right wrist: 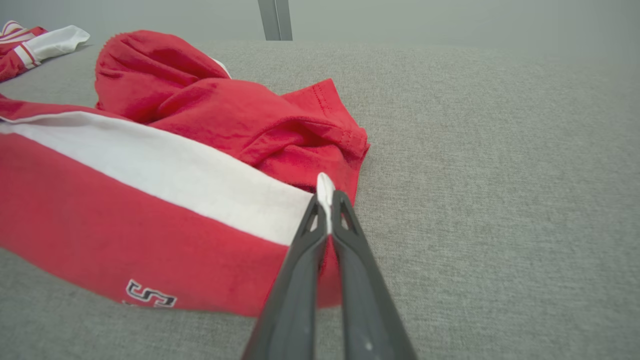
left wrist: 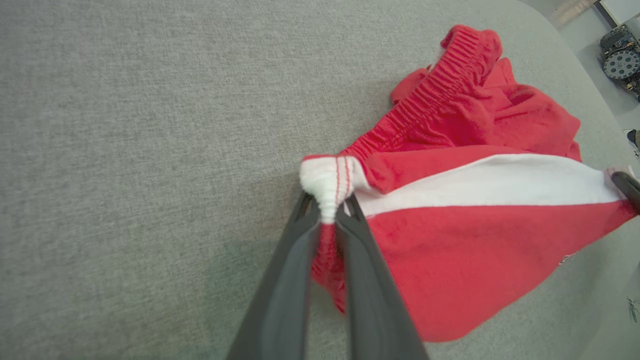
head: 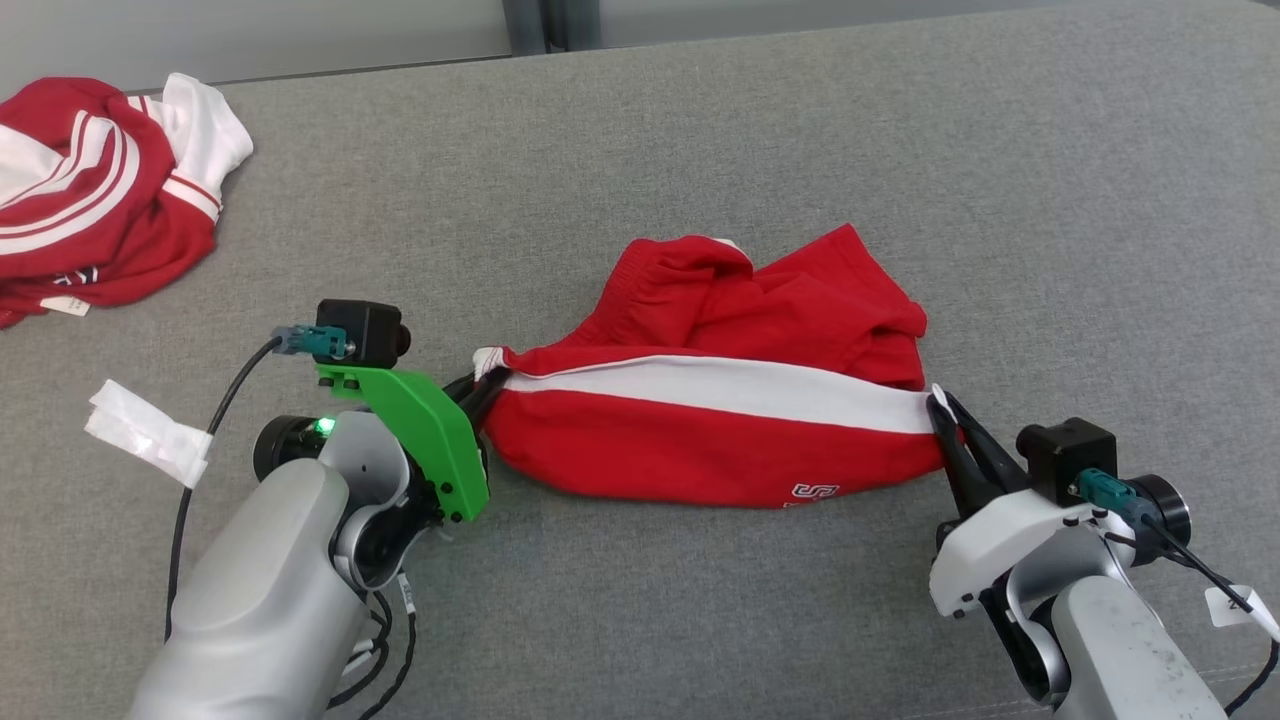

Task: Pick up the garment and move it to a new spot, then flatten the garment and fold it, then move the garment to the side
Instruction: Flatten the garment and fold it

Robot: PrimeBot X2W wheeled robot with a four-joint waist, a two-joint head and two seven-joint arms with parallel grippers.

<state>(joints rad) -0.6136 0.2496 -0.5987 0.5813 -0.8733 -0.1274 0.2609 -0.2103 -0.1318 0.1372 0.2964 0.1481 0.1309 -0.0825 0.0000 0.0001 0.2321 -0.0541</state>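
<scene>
The garment (head: 700, 440) is a pair of red shorts with a white side stripe, stretched between my two grippers on the grey surface. My left gripper (head: 482, 385) is shut on the white-trimmed waistband corner (left wrist: 327, 181) at its left end. My right gripper (head: 940, 408) is shut on the white stripe's hem (right wrist: 325, 186) at its right end. The far half of the garment (right wrist: 215, 110) lies bunched and wrinkled behind the stretched edge. A small logo (right wrist: 150, 294) shows near the lower edge.
A second red and white garment (head: 100, 190) lies crumpled at the far left corner. White tape (head: 148, 432) sits left of my left arm. The grey fabric surface (head: 900, 150) stretches wide behind and to the right.
</scene>
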